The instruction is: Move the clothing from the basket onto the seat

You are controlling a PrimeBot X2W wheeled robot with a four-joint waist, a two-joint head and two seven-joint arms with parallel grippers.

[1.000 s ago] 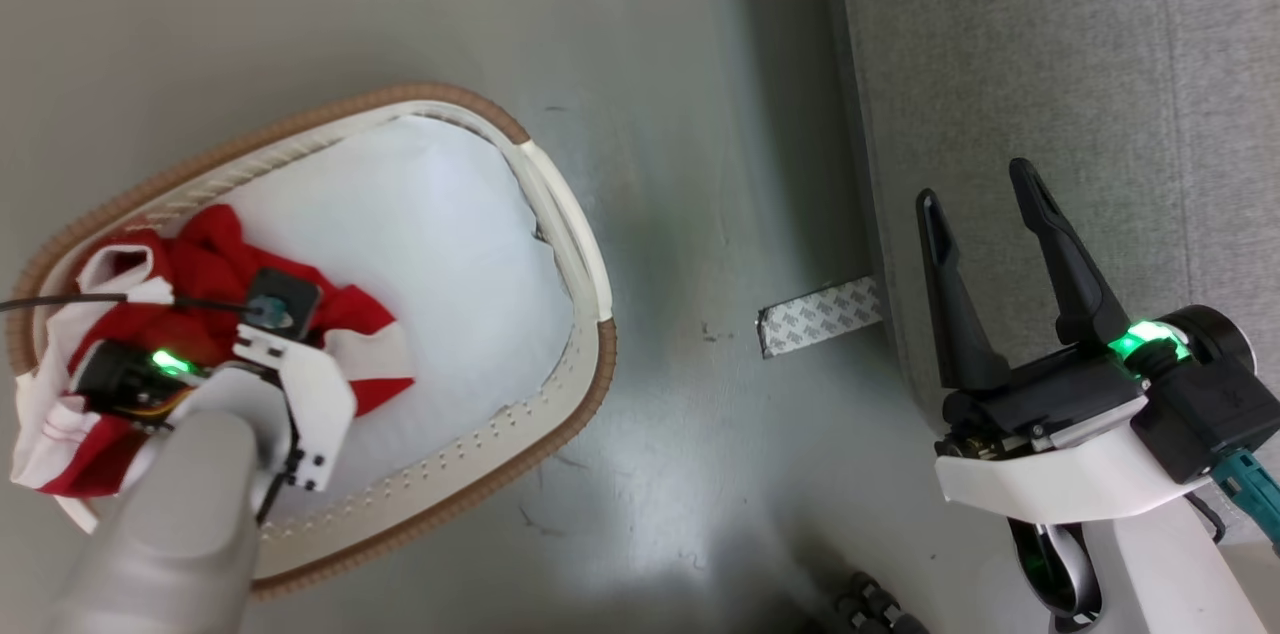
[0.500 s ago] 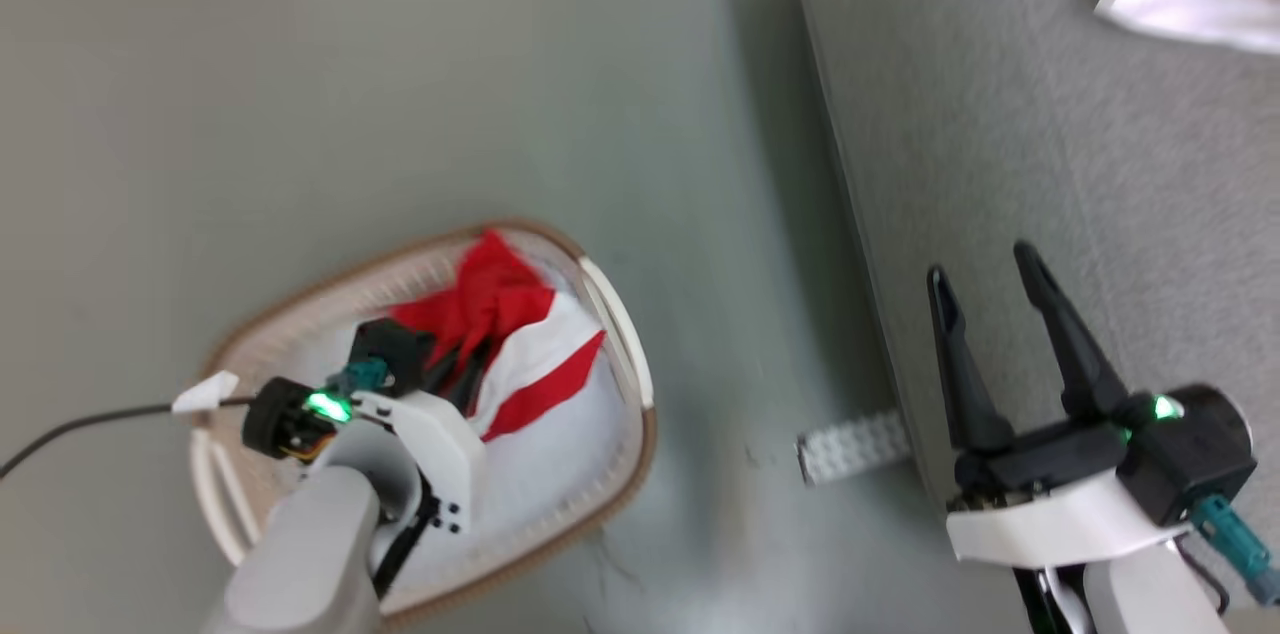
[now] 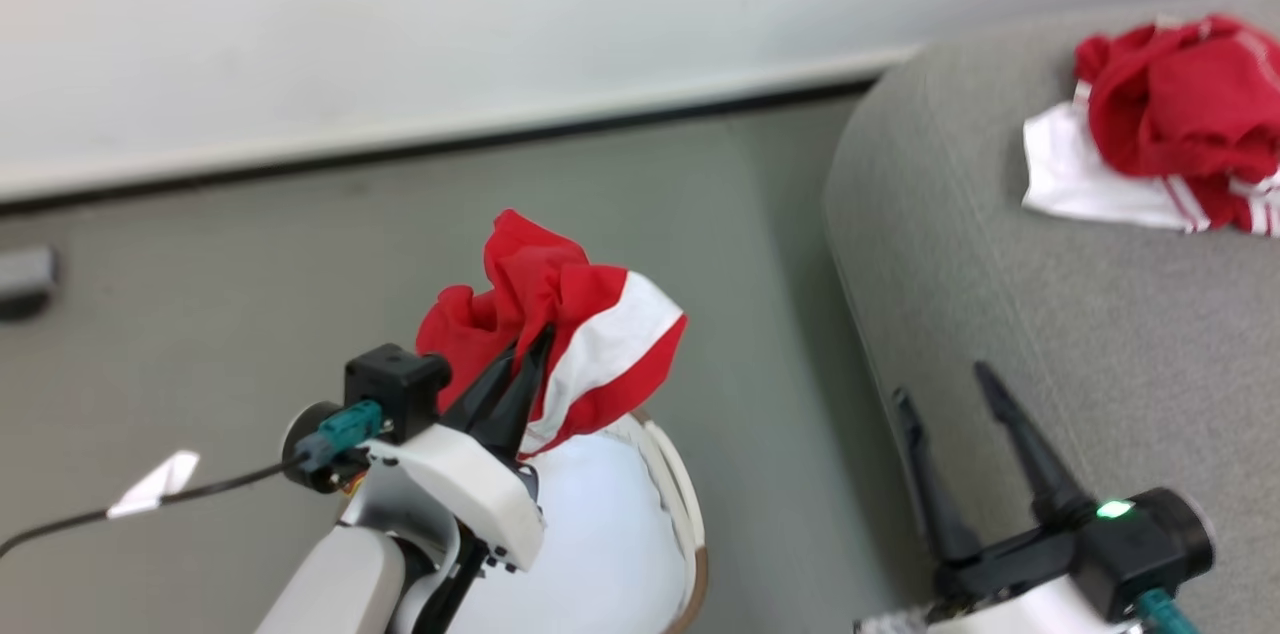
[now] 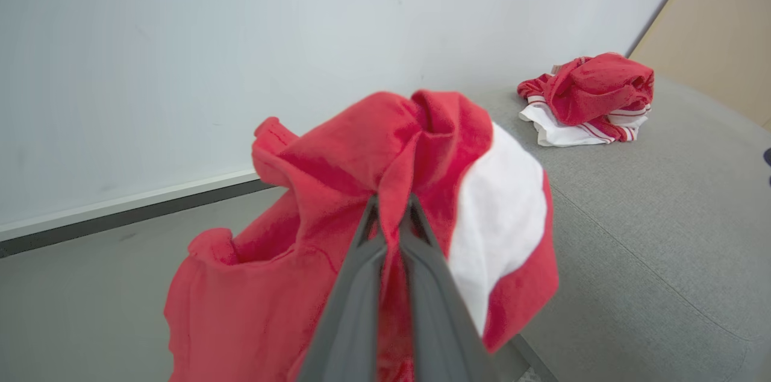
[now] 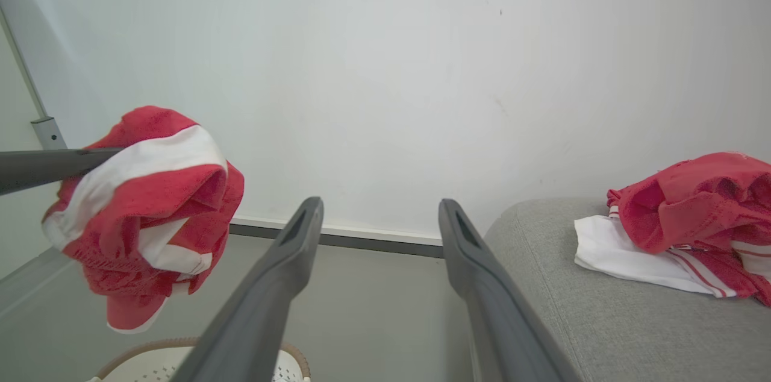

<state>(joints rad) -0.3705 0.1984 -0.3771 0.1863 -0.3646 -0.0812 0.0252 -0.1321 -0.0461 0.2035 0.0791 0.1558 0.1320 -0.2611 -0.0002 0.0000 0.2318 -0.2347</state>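
My left gripper (image 3: 532,342) is shut on a red and white garment (image 3: 560,334), holding it in the air above the basket (image 3: 678,504). The same garment (image 4: 385,201) bunches around the closed fingers in the left wrist view, and hangs at the left in the right wrist view as the held garment (image 5: 144,201). A second red and white garment (image 3: 1170,124) lies crumpled on the grey sofa (image 3: 1000,294), far right. My right gripper (image 3: 942,389) stands open and empty over the sofa's front edge, with its fingers (image 5: 283,267) spread wide.
A pale bluish-white sheet (image 3: 590,554) lines the basket below the left arm. The basket's brown rim (image 5: 181,346) shows low in the right wrist view. A white wall with a dark baseboard (image 3: 500,139) runs behind. A black cable (image 3: 120,514) trails left across the grey floor.
My left gripper has lifted the red garment out of the basket and well above it. The head camera tilted up, bringing the wall and the sofa's garment into view. The right gripper stays open.
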